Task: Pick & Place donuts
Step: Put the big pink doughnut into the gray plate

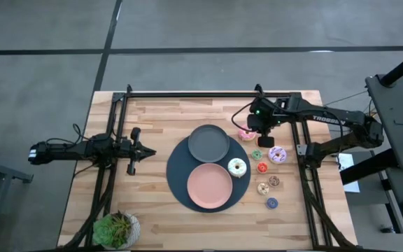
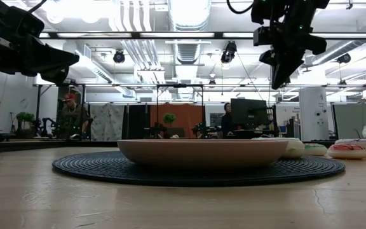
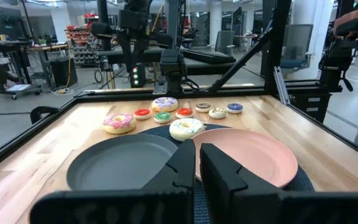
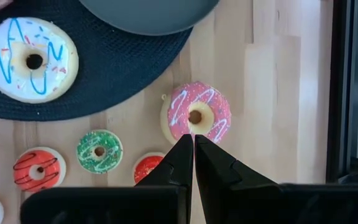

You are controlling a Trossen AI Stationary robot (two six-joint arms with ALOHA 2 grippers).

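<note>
1. On the wooden table, just past the edge of the round dark woven mat, lies the pink-frosted toy donut with white squiggles. It sits on bare wood, beside the small round grey plate but not on it.
2. The right gripper hangs right above this pink donut. Its two dark fingers are pressed together and hold nothing.
3. This looks like the start of a pick. The fingers would need to spread apart first, then go down around the donut's ring.
4. Near it lie the white-frosted donut with blue lines, on the mat, and a small green donut and two small red donuts on the wood. A lilac-frosted donut and some tiny ones lie farther off.
5. The grey plate and the bigger round pink plate both sit on the mat. Both have nothing in them.
6. The left gripper waits at the far left side of the table, fingers almost together, holding nothing.
</note>
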